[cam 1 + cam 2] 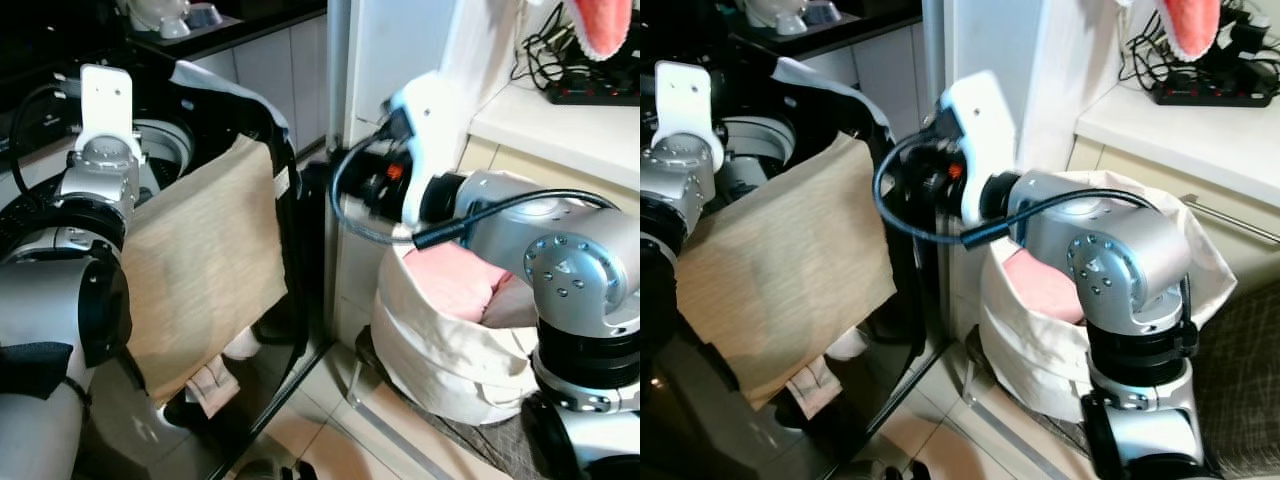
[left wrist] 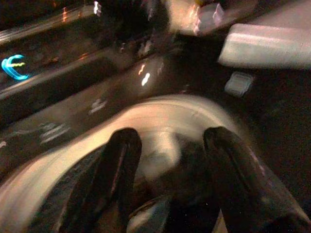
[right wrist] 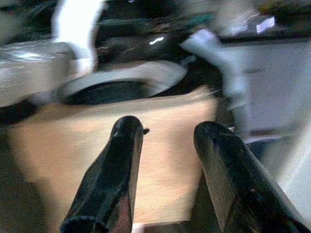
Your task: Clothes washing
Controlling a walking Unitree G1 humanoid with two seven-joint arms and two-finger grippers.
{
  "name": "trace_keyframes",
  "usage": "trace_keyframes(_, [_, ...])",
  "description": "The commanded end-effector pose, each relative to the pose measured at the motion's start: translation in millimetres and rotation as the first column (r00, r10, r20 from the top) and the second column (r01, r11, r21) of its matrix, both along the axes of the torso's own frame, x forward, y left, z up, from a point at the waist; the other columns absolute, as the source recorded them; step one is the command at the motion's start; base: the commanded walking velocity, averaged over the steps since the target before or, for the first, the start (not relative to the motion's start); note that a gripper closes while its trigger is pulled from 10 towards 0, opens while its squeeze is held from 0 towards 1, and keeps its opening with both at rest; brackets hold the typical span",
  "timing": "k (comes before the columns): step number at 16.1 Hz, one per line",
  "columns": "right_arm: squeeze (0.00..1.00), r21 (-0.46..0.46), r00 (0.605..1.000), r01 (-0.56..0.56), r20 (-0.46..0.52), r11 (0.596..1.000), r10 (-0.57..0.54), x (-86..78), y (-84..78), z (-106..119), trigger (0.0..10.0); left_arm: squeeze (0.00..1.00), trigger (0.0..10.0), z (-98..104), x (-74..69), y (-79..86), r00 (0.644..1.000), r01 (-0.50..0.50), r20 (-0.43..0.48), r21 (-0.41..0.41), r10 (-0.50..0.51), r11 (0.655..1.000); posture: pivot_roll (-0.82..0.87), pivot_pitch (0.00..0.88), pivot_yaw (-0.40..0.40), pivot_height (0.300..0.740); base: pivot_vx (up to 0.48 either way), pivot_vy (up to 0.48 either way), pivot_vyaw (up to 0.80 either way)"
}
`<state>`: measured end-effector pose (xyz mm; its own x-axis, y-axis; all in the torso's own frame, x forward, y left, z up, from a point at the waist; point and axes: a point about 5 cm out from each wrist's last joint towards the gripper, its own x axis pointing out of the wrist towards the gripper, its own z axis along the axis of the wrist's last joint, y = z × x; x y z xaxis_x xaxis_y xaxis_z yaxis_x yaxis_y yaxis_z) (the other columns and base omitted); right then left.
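Note:
A tan cloth (image 1: 200,260) hangs over the front edge of the front-loading washing machine, whose round drum opening (image 1: 165,140) shows behind it. My left arm (image 1: 100,170) reaches over the machine. In the left wrist view, the left gripper (image 2: 172,138) stands open above the pale drum rim (image 2: 97,131), holding nothing. My right arm (image 1: 480,200) stretches from the right toward the cloth. The right gripper (image 3: 170,127) is open in front of the tan cloth (image 3: 160,160), apart from it. Pink clothes (image 1: 460,280) lie in a white laundry bag (image 1: 440,350) under my right arm.
A small pale garment (image 1: 215,385) dangles below the tan cloth, against the machine's dark front. A cream counter (image 1: 560,130) at the right carries a black power strip (image 1: 590,85) with cables. A pink item (image 1: 605,25) hangs at the top right. Tiled floor (image 1: 330,430) lies between machine and bag.

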<state>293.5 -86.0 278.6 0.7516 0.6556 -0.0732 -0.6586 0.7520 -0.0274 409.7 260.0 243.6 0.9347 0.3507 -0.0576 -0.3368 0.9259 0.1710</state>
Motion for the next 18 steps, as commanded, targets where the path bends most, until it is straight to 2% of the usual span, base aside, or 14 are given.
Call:
trace_keyframes(1, [0.00, 0.004, 0.988, 0.139, 0.069, 0.990, -0.139, 6.3, -10.1, -2.8, 10.0, 0.00, 10.0, 23.3, 6.7, -17.3, 0.985, 0.111, 0.147, -0.105, -0.095, 0.988, -0.08, 0.000, 0.097, 0.740, 0.000, 0.000, 0.00])
trace_keyframes(2, [0.00, 0.023, 0.972, 0.213, 0.098, 0.977, -0.215, 7.7, -16.1, -5.5, 10.0, 0.00, 10.0, 23.0, 8.4, -26.2, 0.971, 0.176, 0.193, -0.182, -0.141, 0.967, -0.08, 0.000, 0.099, 0.740, 0.000, 0.000, 0.00])
trace_keyframes(3, [0.00, 0.023, 0.926, 0.360, 0.108, 0.933, -0.361, 6.0, -32.6, -24.2, 10.0, 0.00, 10.0, 4.8, 6.6, -51.9, 0.913, 0.370, 0.293, -0.292, -0.285, 0.882, -0.07, 0.000, 0.090, 0.740, 0.000, 0.000, 0.00])
trace_keyframes(4, [0.00, 0.010, 0.915, 0.389, 0.111, 0.921, -0.387, 3.9, -36.7, -31.4, 10.0, 0.00, 10.0, -2.8, 3.2, -58.3, 0.893, 0.411, 0.315, -0.285, -0.321, 0.866, -0.07, 0.000, 0.092, 0.740, 0.000, 0.000, 0.00])
trace_keyframes(5, [0.00, 0.045, 0.912, 0.399, 0.084, 0.916, -0.401, -6.7, -41.7, -48.5, 10.0, 0.00, 10.0, -24.6, -17.5, -68.4, 0.861, 0.460, 0.336, -0.192, -0.382, 0.867, -0.07, 0.000, 0.086, 0.740, 0.000, 0.000, 0.00])
trace_keyframes(7, [0.00, 0.076, 0.914, 0.397, 0.063, 0.915, -0.402, -16.9, -43.7, -61.4, 10.0, 0.00, 10.0, -41.4, -44.4, -76.8, 0.839, 0.488, 0.333, -0.110, -0.430, 0.866, -0.06, 0.000, 0.074, 0.740, 0.000, 0.000, 0.00])
trace_keyframes(8, [0.00, 0.074, 0.915, 0.396, 0.051, 0.915, -0.400, -20.4, -44.1, -67.4, 10.0, 0.00, 10.0, -48.8, -57.6, -78.7, 0.834, 0.497, 0.321, -0.084, -0.449, 0.863, -0.05, 0.000, 0.067, 0.740, 0.000, -0.266, 0.00])
trace_keyframes(9, [0.00, 0.063, 0.908, 0.417, 0.024, 0.907, -0.419, -24.2, -48.1, -82.2, 10.0, 0.00, 10.0, -63.9, -88.4, -78.2, 0.833, 0.506, 0.285, -0.046, -0.474, 0.861, -0.03, 0.000, 0.050, 0.740, 0.000, -0.480, 0.00])
trace_keyframes(10, [0.00, 0.059, 0.902, 0.430, 0.016, 0.901, -0.432, -24.1, -51.1, -87.5, 10.0, 0.00, 10.0, -70.8, -102.5, -77.4, 0.839, 0.503, 0.250, -0.017, -0.484, 0.864, -0.02, 0.000, 0.047, 0.740, 0.000, -0.480, 0.00])
trace_keyframes(12, [0.00, 0.072, 0.897, 0.440, 0.011, 0.895, -0.442, -24.3, -52.9, -90.5, 10.0, 0.00, 10.0, -76.9, -117.9, -80.1, 0.847, 0.508, 0.208, -0.039, -0.490, 0.861, -0.02, 0.000, 0.042, 0.740, 0.000, -0.480, 0.00])
trace_keyframes(13, [0.00, 0.079, 0.897, 0.441, 0.005, 0.894, -0.443, -24.7, -53.7, -92.0, 10.0, 0.00, 10.0, -78.9, -124.9, -82.8, 0.848, 0.509, 0.189, -0.024, -0.496, 0.861, -0.01, 0.000, 0.040, 0.740, 0.000, -0.480, 0.00])
trace_keyframes(14, [0.00, 0.080, 0.898, 0.438, 0.000, 0.895, -0.440, -25.2, -53.8, -93.0, 10.0, 0.00, 10.0, -79.5, -127.6, -84.2, 0.848, 0.508, 0.188, -0.027, -0.495, 0.861, -0.01, 0.000, 0.039, 0.740, 0.000, -0.480, 0.00])
trace_keyframes(16, [0.00, 0.072, 0.921, 0.388, 0.003, 0.919, -0.389, -28.8, -49.9, -95.4, 10.0, 0.00, 10.0, -77.1, -135.6, -89.3, 0.840, 0.525, 0.157, 0.009, -0.520, 0.851, 0.00, 0.000, 0.038, 0.740, 0.000, -0.240, 0.40])
trace_keyframes(18, [0.00, 0.062, 0.943, 0.333, -0.003, 0.941, -0.334, -33.4, -43.5, -98.7, 10.0, 0.00, 10.0, -81.3, -138.8, -85.8, 0.866, 0.495, 0.101, -0.038, -0.490, 0.868, 0.00, 0.000, 0.047, 0.740, 0.000, 0.000, 0.80])
